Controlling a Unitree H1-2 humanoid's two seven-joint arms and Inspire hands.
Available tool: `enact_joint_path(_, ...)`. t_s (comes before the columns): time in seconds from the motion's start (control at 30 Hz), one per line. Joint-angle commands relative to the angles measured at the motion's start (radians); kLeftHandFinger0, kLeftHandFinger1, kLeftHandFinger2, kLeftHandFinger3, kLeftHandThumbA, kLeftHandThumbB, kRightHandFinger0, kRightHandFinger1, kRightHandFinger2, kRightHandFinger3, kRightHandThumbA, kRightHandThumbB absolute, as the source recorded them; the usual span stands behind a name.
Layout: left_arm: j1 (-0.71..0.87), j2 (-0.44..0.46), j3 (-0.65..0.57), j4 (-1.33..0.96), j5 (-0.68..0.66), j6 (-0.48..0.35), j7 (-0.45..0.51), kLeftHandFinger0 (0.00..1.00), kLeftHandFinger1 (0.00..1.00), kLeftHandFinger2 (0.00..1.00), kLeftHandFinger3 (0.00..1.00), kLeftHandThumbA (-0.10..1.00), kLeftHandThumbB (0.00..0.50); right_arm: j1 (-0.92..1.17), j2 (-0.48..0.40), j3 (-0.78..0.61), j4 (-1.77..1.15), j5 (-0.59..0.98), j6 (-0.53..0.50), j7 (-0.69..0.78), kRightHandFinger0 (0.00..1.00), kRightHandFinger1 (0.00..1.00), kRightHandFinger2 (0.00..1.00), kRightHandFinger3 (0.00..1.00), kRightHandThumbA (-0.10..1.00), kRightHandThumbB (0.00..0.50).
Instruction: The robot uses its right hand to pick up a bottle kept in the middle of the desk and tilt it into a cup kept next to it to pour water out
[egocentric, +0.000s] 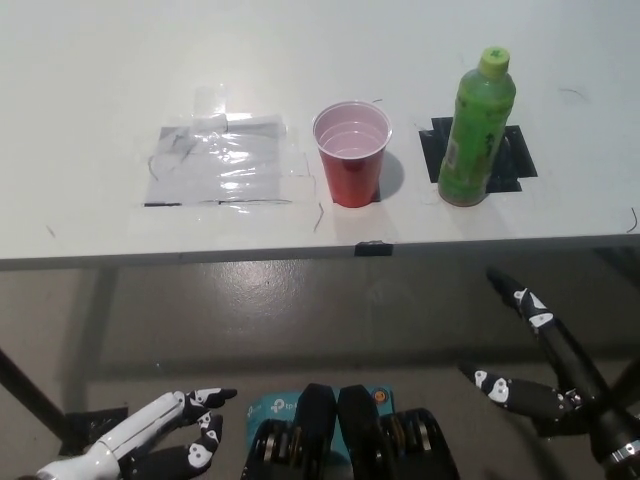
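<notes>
Green plastic bottle: upright, upper right, beside red plastic cup. Black right hand: lower right, unclenched, empty; should wrap bottle mid-body. White left hand: lower left, idle, released.

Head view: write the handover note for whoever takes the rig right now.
Right hand: open, empty, below the desk edge at lower right.
Left hand: open, resting low at lower left.
Green bottle: capped, upright on the black tape mark.
Red cup: upright just left of the bottle, apart from it.
Done: nothing.
Left: grasp the bottle, lift, tilt over the cup.
</notes>
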Motion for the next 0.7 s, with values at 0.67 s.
enact_joint_path(0.67, 0.026, 0.023, 0.013, -0.034, -0.004, -0.011, 0.003, 0.98, 1.00, 1.00, 1.00, 0.93, 0.330, 0.020, 0.007, -0.018, -0.033, 0.009, -0.008, 0.044, 0.96, 1.00, 1.00, 1.00, 0.73, 0.173)
